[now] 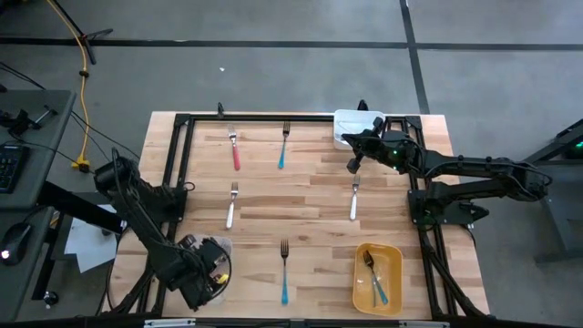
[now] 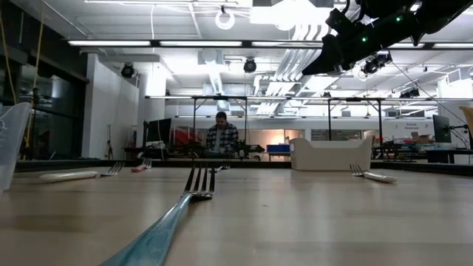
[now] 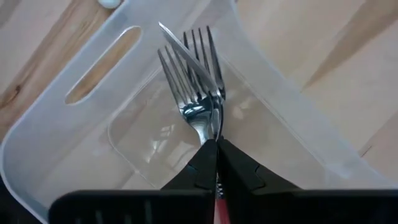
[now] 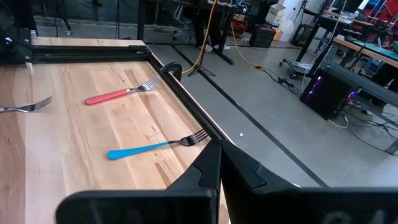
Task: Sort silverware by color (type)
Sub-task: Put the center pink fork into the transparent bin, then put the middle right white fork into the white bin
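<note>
My left gripper (image 1: 208,266) (image 3: 216,142) is at the table's near left corner, over a clear plastic container (image 1: 221,248) (image 3: 43,143), shut on a red-handled fork. A second fork head (image 3: 173,71) shows beside it in the container. My right gripper (image 1: 352,165) (image 4: 219,149) hangs shut and empty above the table by the white container (image 1: 357,123). Lying flat on the table are a red fork (image 1: 235,151) (image 4: 117,94), a blue fork (image 1: 283,150) (image 4: 149,147), two white forks (image 1: 231,206) (image 1: 354,200) and another blue fork (image 1: 284,273) (image 2: 170,222). My left gripper pinches the red-handled fork at its neck (image 3: 210,127), just behind the silver head, between the two fingers. The fingers lie along the fork, with the red handle (image 3: 219,208) running back between them. The head (image 3: 202,56) sticks out past the fingertips over the clear container's floor.
A yellow tray (image 1: 361,282) at the near right holds forks. A black metal frame (image 1: 260,117) runs along the table's far, left and right edges. A person sits far behind the table in the low view. Open wood lies between the scattered forks.
</note>
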Robot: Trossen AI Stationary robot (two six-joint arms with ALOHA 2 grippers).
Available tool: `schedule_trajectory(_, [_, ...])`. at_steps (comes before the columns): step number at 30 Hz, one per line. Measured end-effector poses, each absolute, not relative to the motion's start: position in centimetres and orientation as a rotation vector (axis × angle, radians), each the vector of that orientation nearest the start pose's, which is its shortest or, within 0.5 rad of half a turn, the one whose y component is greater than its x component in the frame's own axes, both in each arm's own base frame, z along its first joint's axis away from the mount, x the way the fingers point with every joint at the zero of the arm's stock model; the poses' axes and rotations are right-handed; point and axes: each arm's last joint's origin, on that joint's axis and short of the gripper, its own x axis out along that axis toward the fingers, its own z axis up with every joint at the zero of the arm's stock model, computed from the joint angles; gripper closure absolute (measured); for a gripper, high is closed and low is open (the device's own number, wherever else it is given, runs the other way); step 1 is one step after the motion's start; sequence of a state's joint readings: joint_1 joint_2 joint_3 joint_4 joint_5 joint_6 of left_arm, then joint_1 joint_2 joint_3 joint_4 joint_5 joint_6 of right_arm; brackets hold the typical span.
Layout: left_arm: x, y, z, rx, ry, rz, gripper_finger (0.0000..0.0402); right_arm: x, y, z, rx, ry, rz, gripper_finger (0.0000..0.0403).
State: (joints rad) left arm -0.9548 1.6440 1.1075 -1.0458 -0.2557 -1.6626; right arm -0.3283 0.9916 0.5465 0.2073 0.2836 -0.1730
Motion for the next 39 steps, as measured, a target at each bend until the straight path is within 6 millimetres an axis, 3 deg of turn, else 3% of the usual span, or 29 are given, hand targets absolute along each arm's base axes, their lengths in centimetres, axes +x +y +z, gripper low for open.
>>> schedule_trajectory(12, [17.3,-21.1,21.8,-0.443,1.262,0.477,0.0334,20.1,-7.7,24.9,-0.152,0.311,-0.583,0.0401])
schedule_trajectory(17, [18.5,-19.5,23.4,-0.32,1.139,0.365,0.0338,20.0,-7.7,24.6,-0.15,0.336,-0.58,0.0401])
schedule_trajectory(23, [21.7,-16.5,25.2,-0.144,0.94,0.268,0.0373,20.0,-7.7,24.7,-0.144,0.333,-0.581,0.0401])
schedule_trajectory(27, [24.0,-13.9,24.6,-0.099,0.858,0.146,0.0397,20.0,-7.7,24.7,-0.144,0.334,-0.581,0.0401])
schedule_trajectory(32, [26.7,-10.2,22.6,-0.102,0.721,-0.036,0.04,20.0,-7.7,24.6,-0.144,0.334,-0.581,0.0401])
schedule_trajectory(39, [28.0,-4.7,20.0,-0.09,0.486,-0.141,0.0401,20.1,-7.7,24.6,-0.141,0.336,-0.581,0.0401])
